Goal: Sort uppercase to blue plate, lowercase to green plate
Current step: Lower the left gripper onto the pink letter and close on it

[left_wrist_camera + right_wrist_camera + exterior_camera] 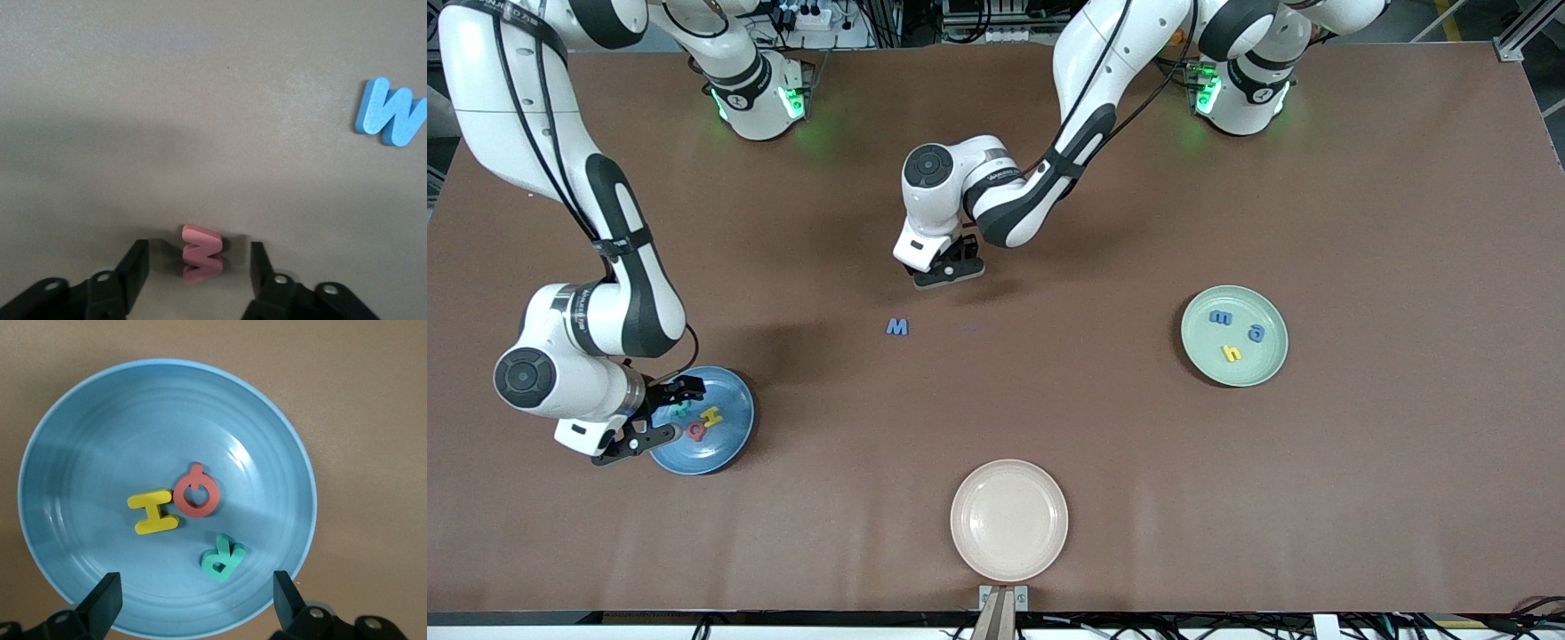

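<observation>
The red lowercase w (200,243) lies on the table between the fingers of my left gripper (199,252), which is open with a gap on each side of it. In the front view the left gripper (950,271) hides that w. The blue uppercase M (896,327) lies loose on the table, nearer the front camera. My right gripper (669,412) hangs open over the blue plate (720,449), which holds the teal R (223,558), red Q (195,497) and yellow H (155,512). The green plate (1263,360) holds a blue m (1221,316), a blue a-like letter (1256,332) and a yellow h (1232,353).
A beige plate (1009,520) with nothing on it sits near the table's front edge, midway along. The blue plate is at the right arm's end of the table and the green plate toward the left arm's end.
</observation>
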Motion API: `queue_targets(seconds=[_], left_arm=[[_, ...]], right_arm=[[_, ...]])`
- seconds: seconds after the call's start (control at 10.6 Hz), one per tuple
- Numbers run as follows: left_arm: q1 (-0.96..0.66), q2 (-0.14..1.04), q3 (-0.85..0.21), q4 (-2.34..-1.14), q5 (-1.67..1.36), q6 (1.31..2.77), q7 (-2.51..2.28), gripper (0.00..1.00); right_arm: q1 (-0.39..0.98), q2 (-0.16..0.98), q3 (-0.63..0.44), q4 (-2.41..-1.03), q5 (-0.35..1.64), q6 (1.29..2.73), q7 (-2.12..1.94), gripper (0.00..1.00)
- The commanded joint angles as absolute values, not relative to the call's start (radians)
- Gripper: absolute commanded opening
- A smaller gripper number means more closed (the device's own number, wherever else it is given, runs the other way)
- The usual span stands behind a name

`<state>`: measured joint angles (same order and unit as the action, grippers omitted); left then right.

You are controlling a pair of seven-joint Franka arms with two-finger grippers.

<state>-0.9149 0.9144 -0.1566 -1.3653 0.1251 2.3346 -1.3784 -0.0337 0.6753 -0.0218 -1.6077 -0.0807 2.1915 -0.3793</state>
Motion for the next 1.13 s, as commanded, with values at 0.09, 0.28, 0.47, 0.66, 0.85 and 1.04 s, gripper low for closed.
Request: queue_targets(seconds=[0.09, 0.28, 0.47, 0.66, 0.85, 1.04], left_arm=[[-0.936, 0.93, -0.127, -1.35, 0.101, 2.335, -1.371, 0.65], [-0.937, 0.933, -0.127, -1.35, 0.1, 2.335, -1.371, 0.61], [-0.943, 0.933, -0.129, -1.348, 0.1, 2.335, -1.373, 0.61], [-0.948, 0.933, -0.129, -1.347, 0.088, 2.335, -1.373, 0.57], [-0.953, 0.933, -0.129, -1.347, 0.08, 2.335, -1.371, 0.52], [-0.953, 0.934, -0.127, -1.347, 0.081, 2.335, -1.371, 0.47]], right_arm=[[-0.049, 0.68, -0.006, -1.601, -0.103, 2.194, -0.383, 1.0], [-0.049, 0.68, -0.006, -1.601, -0.101, 2.195, -0.383, 1.0], [-0.049, 0.68, -0.006, -1.601, -0.101, 2.194, -0.383, 1.0], [-0.049, 0.68, -0.006, -1.601, -0.101, 2.195, -0.383, 1.0], [-0.049, 0.68, -0.006, -1.601, -0.101, 2.195, -0.383, 1.0], [-0.049, 0.68, -0.006, -1.603, -0.101, 2.195, -0.383, 1.0]])
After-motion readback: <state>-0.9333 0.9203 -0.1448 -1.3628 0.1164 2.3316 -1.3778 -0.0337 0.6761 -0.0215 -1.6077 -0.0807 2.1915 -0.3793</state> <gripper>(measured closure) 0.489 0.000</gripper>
